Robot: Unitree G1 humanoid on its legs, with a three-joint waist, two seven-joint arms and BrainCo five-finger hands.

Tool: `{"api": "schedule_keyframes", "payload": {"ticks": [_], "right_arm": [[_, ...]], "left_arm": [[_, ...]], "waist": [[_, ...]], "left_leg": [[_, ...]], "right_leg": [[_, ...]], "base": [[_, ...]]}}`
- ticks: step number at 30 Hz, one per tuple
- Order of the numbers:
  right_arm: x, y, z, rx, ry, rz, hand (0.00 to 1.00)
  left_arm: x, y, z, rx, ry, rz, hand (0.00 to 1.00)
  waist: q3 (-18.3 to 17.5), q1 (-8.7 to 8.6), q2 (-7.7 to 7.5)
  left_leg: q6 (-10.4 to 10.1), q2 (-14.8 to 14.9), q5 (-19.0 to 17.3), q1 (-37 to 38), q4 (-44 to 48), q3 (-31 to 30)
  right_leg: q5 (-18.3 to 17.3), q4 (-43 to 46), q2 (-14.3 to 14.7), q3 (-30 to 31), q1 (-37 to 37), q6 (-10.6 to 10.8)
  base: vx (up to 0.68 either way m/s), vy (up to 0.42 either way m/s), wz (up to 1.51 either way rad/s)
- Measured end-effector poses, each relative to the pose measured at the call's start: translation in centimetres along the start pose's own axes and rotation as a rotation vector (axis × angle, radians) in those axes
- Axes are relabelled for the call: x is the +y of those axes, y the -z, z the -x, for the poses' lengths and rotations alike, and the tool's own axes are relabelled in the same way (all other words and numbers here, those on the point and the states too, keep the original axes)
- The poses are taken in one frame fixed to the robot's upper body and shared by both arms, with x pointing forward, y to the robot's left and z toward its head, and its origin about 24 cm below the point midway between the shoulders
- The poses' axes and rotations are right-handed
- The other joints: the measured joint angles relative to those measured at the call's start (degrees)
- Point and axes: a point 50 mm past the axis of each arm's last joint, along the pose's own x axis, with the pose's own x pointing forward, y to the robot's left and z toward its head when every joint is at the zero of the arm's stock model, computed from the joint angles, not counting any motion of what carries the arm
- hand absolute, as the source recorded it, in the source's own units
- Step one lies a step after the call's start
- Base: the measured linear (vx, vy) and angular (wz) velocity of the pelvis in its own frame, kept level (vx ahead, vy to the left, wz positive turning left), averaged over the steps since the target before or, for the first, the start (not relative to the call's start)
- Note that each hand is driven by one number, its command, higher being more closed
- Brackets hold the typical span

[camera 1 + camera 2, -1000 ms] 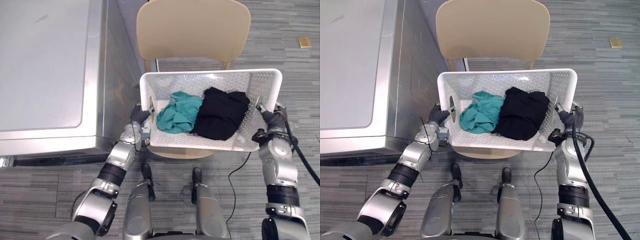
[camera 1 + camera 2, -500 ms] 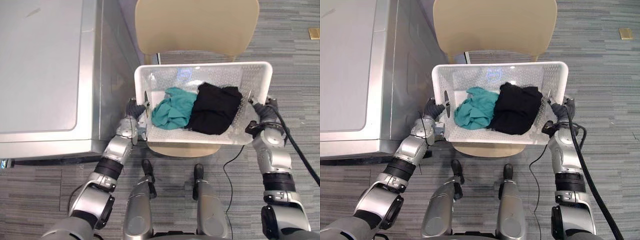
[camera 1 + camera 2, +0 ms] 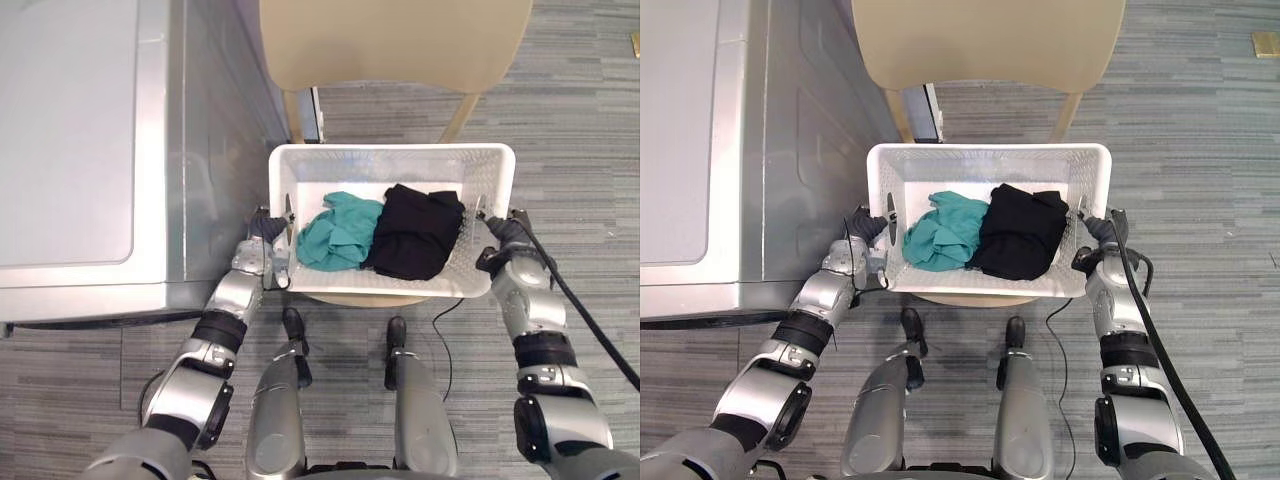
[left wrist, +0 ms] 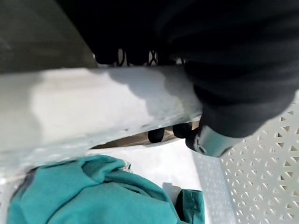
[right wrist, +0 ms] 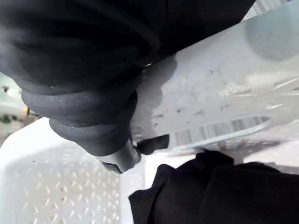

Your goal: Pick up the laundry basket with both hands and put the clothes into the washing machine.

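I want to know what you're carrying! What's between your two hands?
The left eye view shows the white basket held between the left hand and right hand, with a teal garment toward the left and a black garment toward the right inside.

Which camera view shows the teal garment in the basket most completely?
The left eye view: there the teal garment lies nearly whole in the white basket, beside the black garment. The right eye view shows the same. The left wrist view shows part of it from very close.
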Motion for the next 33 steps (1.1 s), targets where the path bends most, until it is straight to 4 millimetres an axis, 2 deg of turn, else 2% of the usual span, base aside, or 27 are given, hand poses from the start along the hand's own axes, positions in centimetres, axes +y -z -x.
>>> {"api": "schedule_keyframes", "payload": {"ticks": [7, 12, 19, 26, 33], "right_arm": [[0.9, -1.7, -0.8, -0.031, -0.010, -0.029, 0.00], [-0.1, -2.0, -0.9, -0.035, 0.022, -0.052, 0.00], [-0.1, -2.5, -1.1, -0.044, -0.010, -0.041, 0.00], [-3.0, -4.2, -0.3, -0.128, 0.022, 0.030, 0.00], [-7.3, -3.5, 1.9, -0.153, 0.103, 0.065, 0.00]], "left_arm": [[1.0, -1.5, -0.6, -0.020, -0.044, 0.113, 0.00], [1.3, -2.2, -0.7, -0.035, -0.053, 0.216, 0.00], [1.9, -3.4, -0.5, -0.097, -0.061, 0.253, 0.00], [2.7, -4.2, 0.8, -0.194, -0.064, 0.255, 0.00], [3.7, -3.4, 3.0, -0.251, -0.069, 0.246, 0.00]], "waist": [[0.03, -0.01, 0.06], [0.09, -0.02, 0.17], [0.13, 0.01, 0.24], [0.13, 0.09, 0.25], [0.13, 0.10, 0.24]], "left_leg": [[-0.04, 0.54, 0.03, -2.01, 0.69, -0.15], [-0.05, 0.93, 0.02, -2.36, 1.63, -0.17], [-0.05, 1.36, -0.03, -1.24, 2.66, -0.39], [-0.02, 1.65, -0.43, 2.95, 2.23, -0.27], [-0.58, 1.59, -0.48, 8.54, 0.30, -0.28]], "right_leg": [[-0.01, 0.93, 0.39, -0.26, -2.25, -0.02], [-0.03, 1.43, 0.48, -0.83, -2.24, -0.05], [-0.63, 2.69, 0.59, -1.38, -1.09, -1.02], [-1.53, 2.78, 0.68, -2.06, 3.02, -1.14], [-3.31, 3.25, 1.12, -2.89, 7.69, -1.56]], "base": [[0.02, -0.012, -0.01], [0.00, 0.000, 0.00], [-0.02, -0.011, 0.01], [-0.01, -0.006, 0.01], [0.04, -0.025, 0.02]]}}
